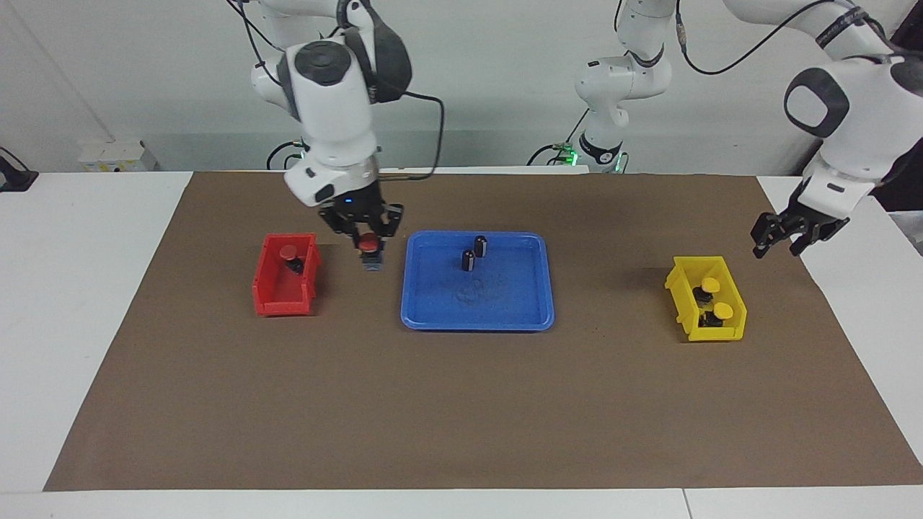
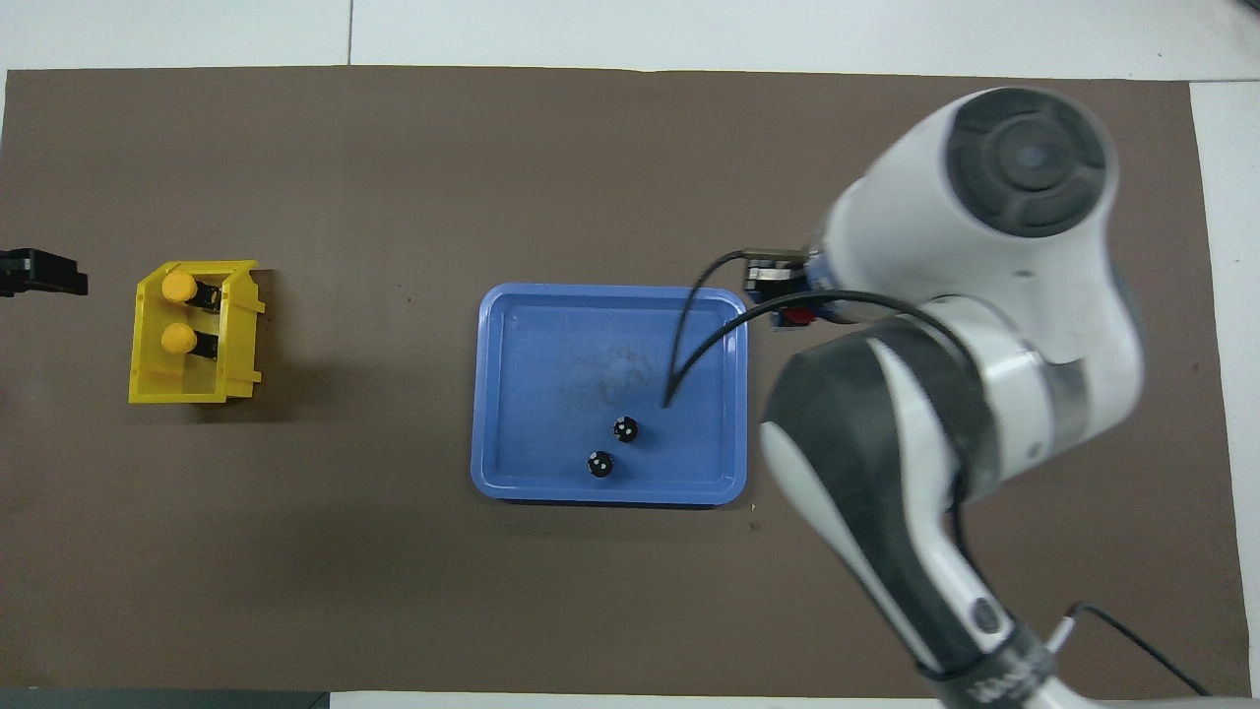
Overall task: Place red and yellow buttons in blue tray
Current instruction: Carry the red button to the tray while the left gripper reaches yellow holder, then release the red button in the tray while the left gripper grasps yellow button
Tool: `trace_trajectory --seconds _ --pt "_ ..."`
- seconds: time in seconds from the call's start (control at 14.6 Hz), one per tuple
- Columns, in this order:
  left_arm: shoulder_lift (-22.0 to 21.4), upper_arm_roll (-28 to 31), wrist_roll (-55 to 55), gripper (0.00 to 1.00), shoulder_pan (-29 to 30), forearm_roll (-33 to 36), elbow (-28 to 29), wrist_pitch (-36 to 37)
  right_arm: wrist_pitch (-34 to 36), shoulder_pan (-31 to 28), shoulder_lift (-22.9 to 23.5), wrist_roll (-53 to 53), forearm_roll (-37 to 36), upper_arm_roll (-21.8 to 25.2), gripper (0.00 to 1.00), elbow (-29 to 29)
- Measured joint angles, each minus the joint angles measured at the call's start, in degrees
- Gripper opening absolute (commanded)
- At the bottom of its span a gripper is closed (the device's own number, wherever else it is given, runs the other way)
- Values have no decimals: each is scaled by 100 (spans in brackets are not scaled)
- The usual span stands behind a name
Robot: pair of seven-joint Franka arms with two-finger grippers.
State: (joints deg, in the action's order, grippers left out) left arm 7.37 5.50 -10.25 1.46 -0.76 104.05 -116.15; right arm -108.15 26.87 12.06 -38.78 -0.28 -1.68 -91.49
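Currently your right gripper (image 1: 369,241) is clamped on a red-capped push button (image 1: 369,244) and hangs over the bare brown mat between the red bin (image 1: 285,277) and the blue tray (image 1: 477,282) — not yet over the tray. One more red button (image 1: 290,253) sits in the red bin, and two yellow buttons (image 1: 710,286) lie in the yellow bin (image 1: 705,299) toward the left arm's end of the table. Your left gripper (image 1: 789,234) is moving through the air near that bin, its fingers apart. If you let go now, the button would likely land on the mat short of the tray's rim. Two dark cylinders (image 1: 474,253) stand in the tray's half nearer the robots; a careless set-down could knock them over, and the tall button might topple or roll on landing. From overhead, the right arm's bulk covers the red bin entirely and almost all of the held button — only a sliver of red shows — so judge height and grip from the facing view.
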Motion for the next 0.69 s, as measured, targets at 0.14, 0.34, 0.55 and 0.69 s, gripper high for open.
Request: trace_trajectory --seconds 0.14,0.34,0.55,0.69 --pt "439 -21 85 65 -117 -39 -4 -447 -438 474 526 -489 -2 5 19 158" --pt "857 -31 197 65 -208 -43 60 -1016 -927 846 1149 -850 -101 21 19 162" --pt "927 -32 243 65 -270 -45 198 -1125 -1240 905 1304 -901 -126 27 21 -57" --pt "915 -32 248 65 -276 -45 305 -1127 -1358 908 1300 -901 -154 27 23 -226"
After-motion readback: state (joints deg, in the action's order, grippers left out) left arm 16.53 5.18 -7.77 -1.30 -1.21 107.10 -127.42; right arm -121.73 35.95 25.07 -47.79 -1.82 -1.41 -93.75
